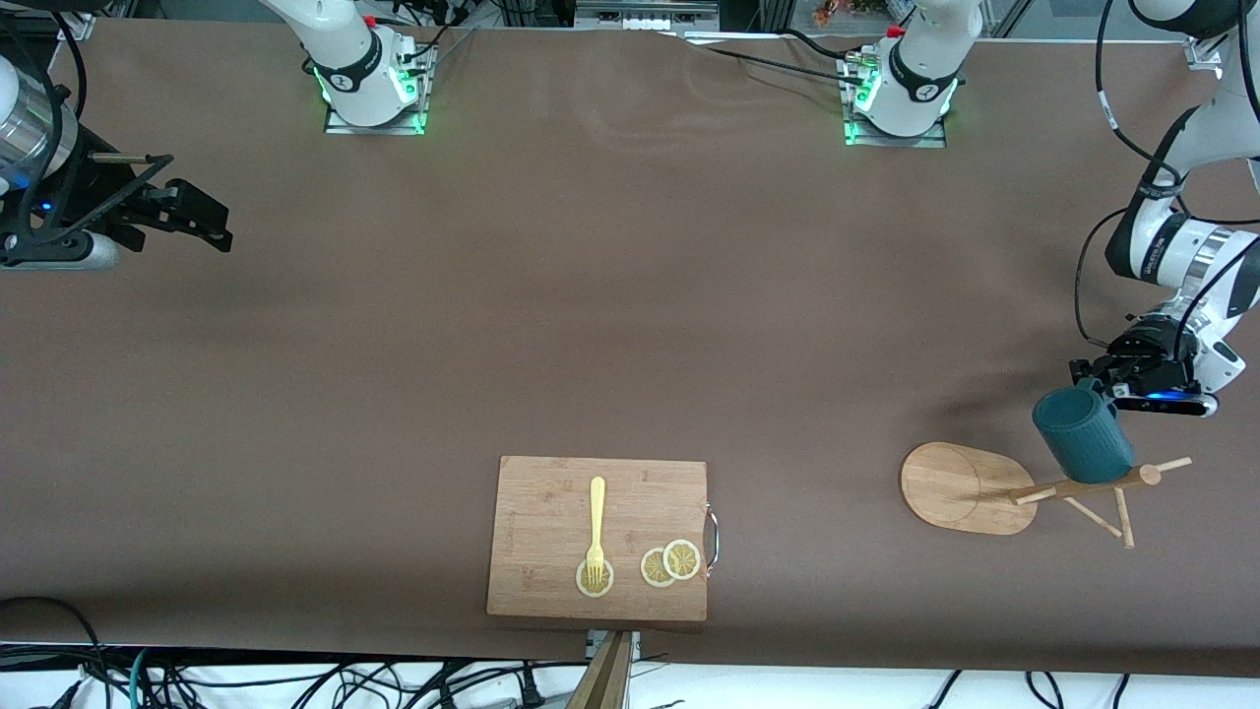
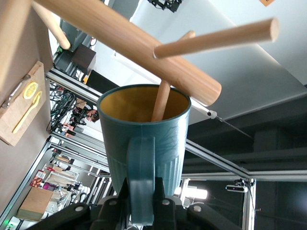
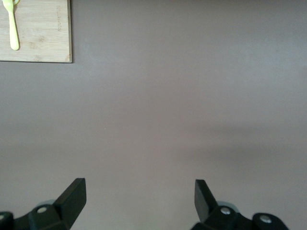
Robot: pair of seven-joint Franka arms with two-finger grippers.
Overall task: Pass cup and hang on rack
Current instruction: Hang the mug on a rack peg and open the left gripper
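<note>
The left gripper [image 1: 1095,382] is clamped on the loop handle of a small dark teal ribbed cup [image 1: 1083,433], holding it over the light bamboo mug rack [image 1: 1024,487] with thin angled pegs. One peg [image 2: 160,101] appears to reach into the cup's yellow-gold mouth, not through the handle. Letting go now would likely leave the cup capping the peg, or let it slide off. The right gripper [image 1: 202,219] waits, fingers apart, above the right arm's end of the brown table [image 1: 591,325].

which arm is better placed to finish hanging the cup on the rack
Left. Its tool is shut on the cup by the handle, a rack peg already inside it. The right tool waits open at the table's right-arm end.
</note>
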